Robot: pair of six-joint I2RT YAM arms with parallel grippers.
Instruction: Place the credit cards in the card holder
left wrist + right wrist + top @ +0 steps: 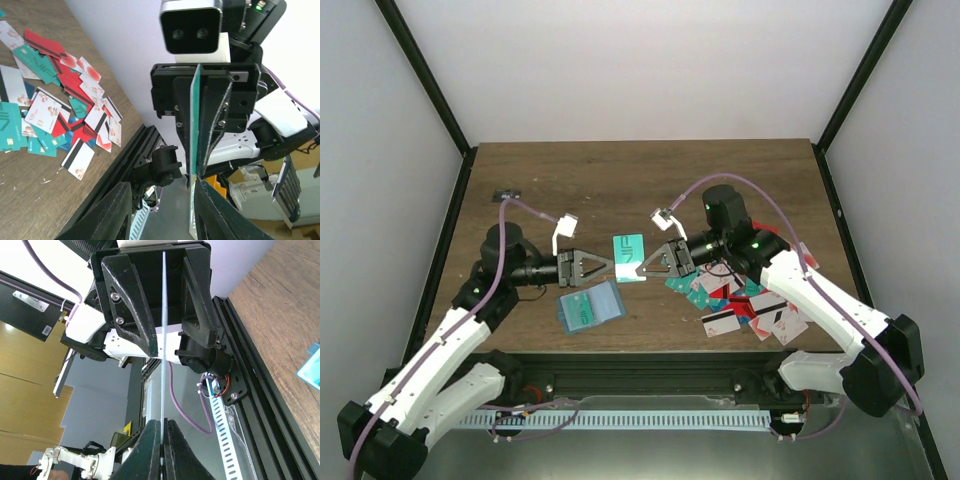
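Teal is the colour of the one card (pixel 628 250) held up in the air between the two arms. The right gripper (pixel 162 424) pinches it tight by one end, with its two fingers pressed on both flat sides. The left gripper (pixel 161 187) faces it from the other side. Its fingers are wide apart, one on each side of the card's free end. In the left wrist view the card sits much closer to one finger than to the other. I think this is a pass from one arm to the other.

To do it well, the left arm should slide a little sideways so the card is in the middle of the gap. Then it should close slowly and get a good bite on the card. The right gripper should let go only after that, or the card may drop.

Just below, on the table (pixel 620 180), the card holder (pixel 610 300) lies flat. It has something teal on it or in it; I cannot tell which. The left arm is the nearer one to it. Many more credit cards (pixel 745 305) lie in a messy pile by the right arm.
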